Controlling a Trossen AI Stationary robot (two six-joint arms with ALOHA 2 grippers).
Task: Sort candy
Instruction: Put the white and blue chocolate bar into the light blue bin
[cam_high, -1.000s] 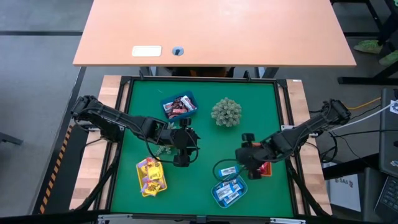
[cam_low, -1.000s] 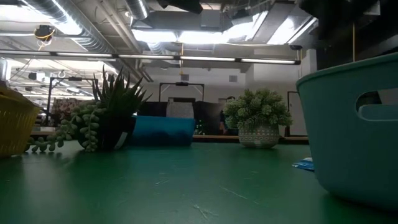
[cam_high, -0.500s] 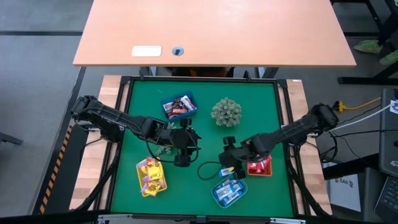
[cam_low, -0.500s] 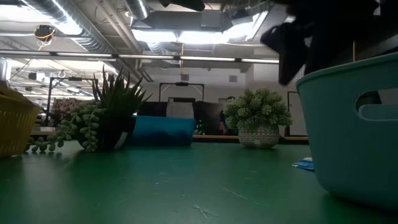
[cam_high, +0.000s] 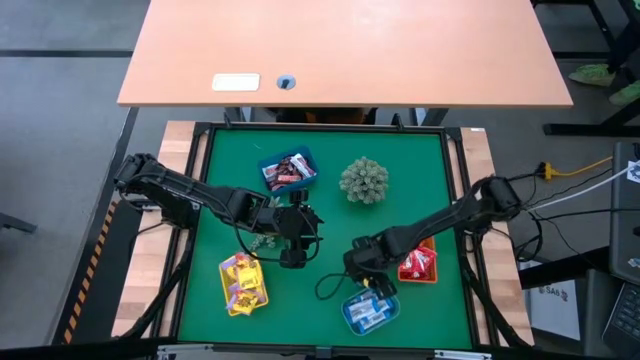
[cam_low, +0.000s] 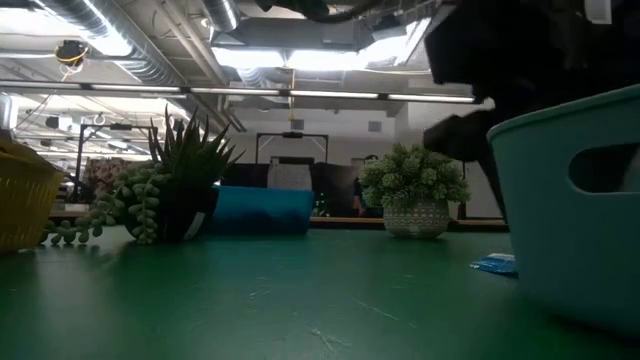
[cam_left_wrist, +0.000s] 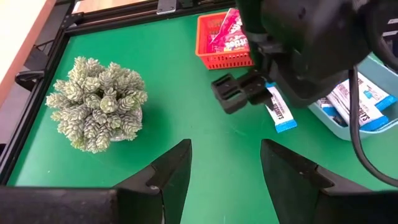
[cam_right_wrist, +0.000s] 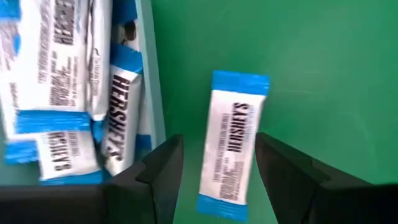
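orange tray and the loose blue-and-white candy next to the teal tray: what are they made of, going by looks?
Orange tray: looks like rigid moulded plastic, matte, with slotted lattice walls.
Loose candy: wrapper looks like thin printed plastic film, smooth with a slight sheen, and flat sealed blue ends. Could be foil-lined; can't tell.

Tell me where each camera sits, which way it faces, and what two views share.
High: above, straight down; both arms, right end effector open.
Low: table height, level across; teal tray, dark arm above.
Left wrist: past open left end effector toward round plant.
Right wrist: down on loose blue-and-white candy.
Shared: that candy shows in both wrist views.
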